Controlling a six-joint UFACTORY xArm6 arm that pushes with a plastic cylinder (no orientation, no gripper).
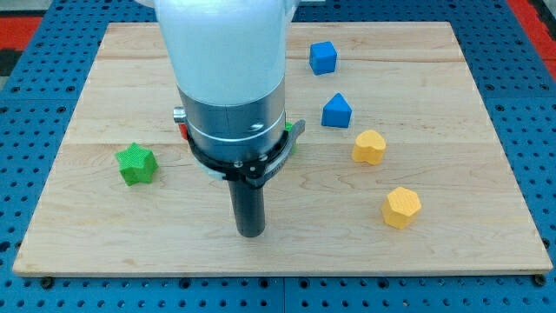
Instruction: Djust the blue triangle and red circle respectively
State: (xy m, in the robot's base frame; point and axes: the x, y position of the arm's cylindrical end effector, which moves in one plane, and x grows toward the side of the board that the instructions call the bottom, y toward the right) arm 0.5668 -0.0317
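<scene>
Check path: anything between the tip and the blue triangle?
Nothing visible. My tip sits near the board's bottom middle; the blue triangle is up and to the view's right, with bare wood between. The yellow blocks lie right of that line. The red circle is mostly hidden behind the arm.

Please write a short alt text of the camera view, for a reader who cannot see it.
My tip rests on a wooden board, apart from all blocks: a green star to its left, and a blue cube, blue triangle and two yellow blocks to its right.
</scene>
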